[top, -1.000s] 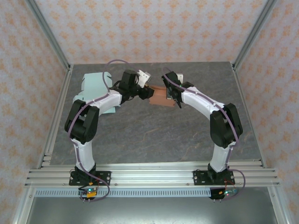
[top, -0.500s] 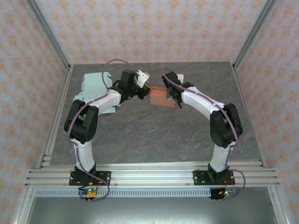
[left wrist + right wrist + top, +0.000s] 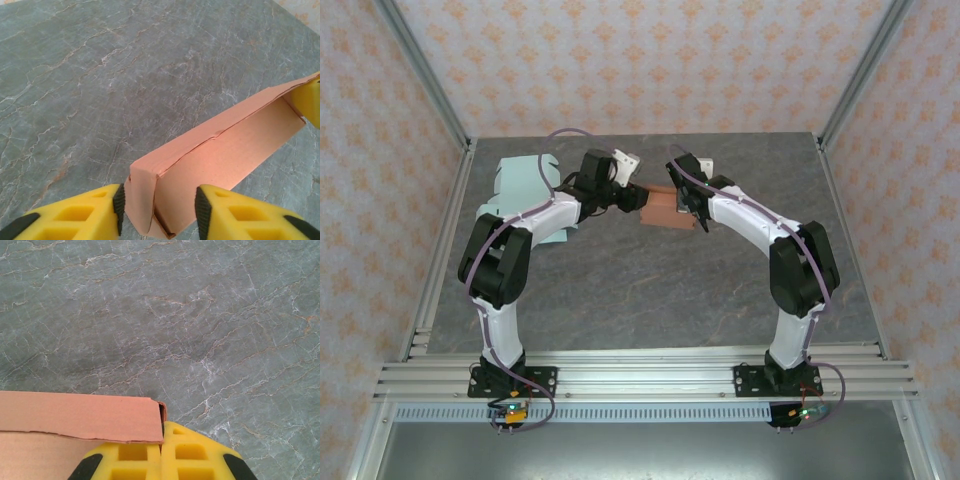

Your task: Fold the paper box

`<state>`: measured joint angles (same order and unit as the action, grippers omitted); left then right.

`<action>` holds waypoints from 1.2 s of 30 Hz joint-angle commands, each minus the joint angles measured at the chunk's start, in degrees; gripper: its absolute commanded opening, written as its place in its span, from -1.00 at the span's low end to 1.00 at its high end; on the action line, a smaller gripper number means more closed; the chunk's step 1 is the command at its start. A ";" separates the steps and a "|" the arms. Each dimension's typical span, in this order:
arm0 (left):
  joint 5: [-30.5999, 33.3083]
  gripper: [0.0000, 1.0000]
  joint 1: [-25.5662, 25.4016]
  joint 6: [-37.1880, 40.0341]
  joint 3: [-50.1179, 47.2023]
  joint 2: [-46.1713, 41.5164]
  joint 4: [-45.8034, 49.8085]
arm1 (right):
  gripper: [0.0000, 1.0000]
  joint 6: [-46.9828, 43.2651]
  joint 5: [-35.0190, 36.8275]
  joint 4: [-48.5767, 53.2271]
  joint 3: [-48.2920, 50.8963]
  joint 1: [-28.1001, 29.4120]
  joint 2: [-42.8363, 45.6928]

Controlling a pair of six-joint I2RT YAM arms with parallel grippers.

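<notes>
A brown paper box [image 3: 660, 207] lies near the desk's [image 3: 650, 290] far edge, midway across. The left tool [image 3: 160, 212] straddles one end, jaws partway apart, pads clear of both sides; they do not squeeze it. The right tool [image 3: 162, 432] is pressed shut at the opposite corner. A pale green sheet [image 3: 520, 178] lies by the far left corner.

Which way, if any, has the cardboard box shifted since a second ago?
No. The box stays where it was, just as far from the back edge of the table.
</notes>
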<state>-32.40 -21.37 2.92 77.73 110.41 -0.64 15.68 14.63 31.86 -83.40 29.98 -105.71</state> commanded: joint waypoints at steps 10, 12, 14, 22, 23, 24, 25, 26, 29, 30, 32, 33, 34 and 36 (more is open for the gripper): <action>1.96 -0.48 -0.11 5.06 2.83 0.98 3.16 | -1.00 0.54 0.83 2.42 0.00 0.48 -1.50; 1.28 -0.49 -0.17 5.29 3.83 1.70 3.64 | -1.00 0.53 0.84 2.47 -0.15 0.46 -1.59; 1.12 -0.48 -0.30 5.33 4.57 2.34 3.97 | -1.00 0.57 0.83 2.48 -0.15 0.43 -1.47; 1.90 -0.44 -0.35 6.34 5.64 4.28 5.20 | -1.00 0.75 1.07 2.58 0.02 0.49 -1.26; 1.97 -0.46 -0.34 6.40 5.42 4.26 4.95 | -1.00 0.69 1.03 2.54 0.11 0.50 -1.21; 1.95 -0.52 -0.34 6.21 5.17 4.26 4.70 | -1.00 0.59 1.10 2.51 0.14 0.49 -1.17; 1.75 -0.66 -0.34 6.14 5.06 4.29 4.46 | -1.00 0.59 1.12 2.52 0.09 0.46 -1.13; 1.67 -0.79 -0.34 6.01 4.93 4.21 4.33 | -1.00 0.52 1.23 2.53 0.22 0.43 -1.12; 1.20 -0.93 -0.34 4.89 4.79 3.51 3.61 | -1.00 0.49 1.31 2.64 0.05 0.47 -1.09; 0.96 -0.92 -0.34 4.41 5.01 3.18 3.68 | -1.00 0.46 1.20 2.73 -0.01 0.48 -1.08; 0.68 -0.85 -0.40 3.52 5.36 2.50 3.78 | -1.00 0.60 1.28 2.77 0.07 0.46 -1.16; 0.55 -0.83 -0.43 2.97 5.56 2.07 3.80 | -1.00 0.70 1.27 2.74 0.07 0.44 -1.19; 0.42 -0.82 -0.41 2.57 5.82 1.76 4.06 | -1.00 0.80 1.21 2.76 0.07 0.43 -1.38; 0.15 -0.82 -0.41 1.34 6.43 1.39 4.64 | -1.00 0.95 1.51 2.84 0.06 0.43 -1.53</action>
<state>-30.65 -21.39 6.90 82.06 114.19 2.33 15.90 15.09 31.97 -83.40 30.09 -105.71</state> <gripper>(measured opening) 0.090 0.044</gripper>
